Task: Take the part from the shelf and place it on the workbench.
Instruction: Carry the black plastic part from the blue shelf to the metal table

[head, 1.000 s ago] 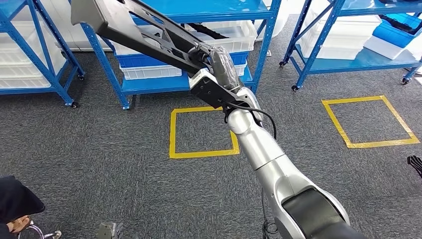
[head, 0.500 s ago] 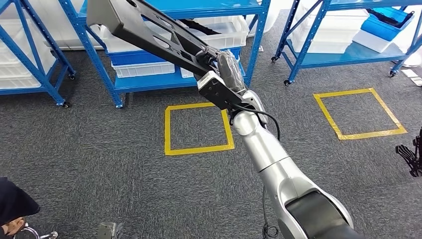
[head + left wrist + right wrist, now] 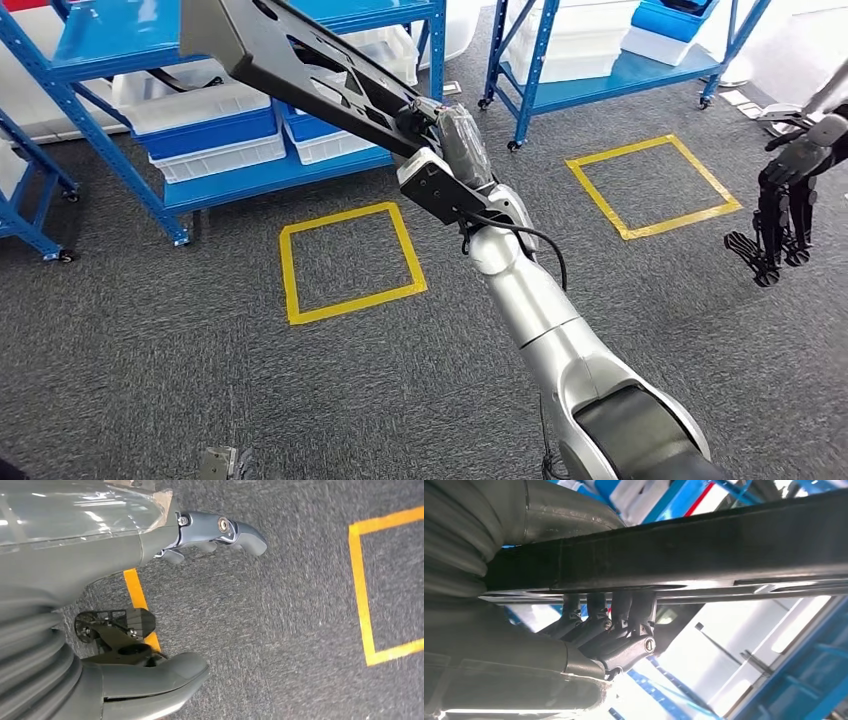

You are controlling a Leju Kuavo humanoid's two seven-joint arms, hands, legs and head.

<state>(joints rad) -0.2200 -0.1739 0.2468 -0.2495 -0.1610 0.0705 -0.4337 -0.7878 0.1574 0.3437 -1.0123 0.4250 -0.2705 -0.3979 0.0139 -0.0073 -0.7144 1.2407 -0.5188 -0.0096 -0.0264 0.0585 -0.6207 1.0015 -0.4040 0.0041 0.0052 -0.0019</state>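
long black part (image 3: 300,60) in right robot hand (image 3: 455,140)

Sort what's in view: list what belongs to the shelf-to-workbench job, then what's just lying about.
Job:
- long black part
- right hand gripping it
- blue shelf behind

Lying about:
- yellow tape squares on the carpet
- white and blue bins
- left hand, holding nothing
- black hand at the side
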